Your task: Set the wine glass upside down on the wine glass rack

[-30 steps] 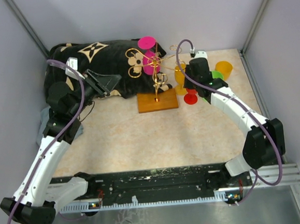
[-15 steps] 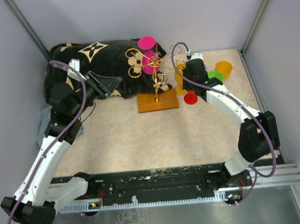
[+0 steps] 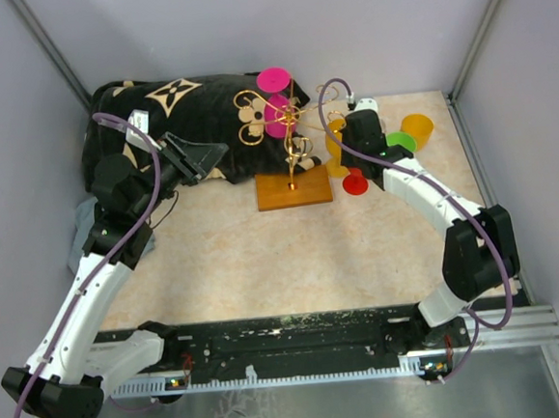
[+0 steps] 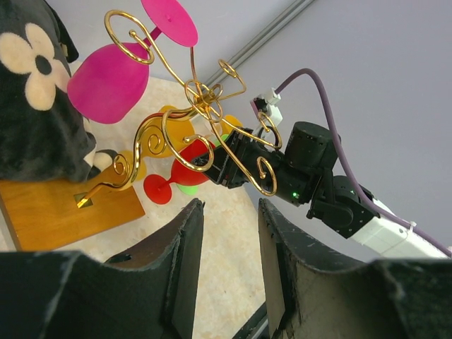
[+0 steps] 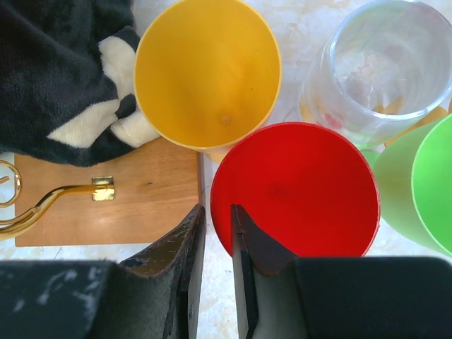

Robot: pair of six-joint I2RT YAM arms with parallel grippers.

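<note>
The right pincer has moved in over the red plastic wine glass. Its fingers sit close together, one each side of the rim; I cannot tell if they pinch yet. The glass stands on the desk, just right of the gold wire rack with a wooden base. Lifting looks next. The left pincer waits left of the rack, a little open and empty.

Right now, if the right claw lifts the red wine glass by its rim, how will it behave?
Probably light and stiff; the red wine glass looks like plastic. The right claw straddles its smooth rim, so it may slip or swing. Close to the yellow glass, it could bump it.
</note>
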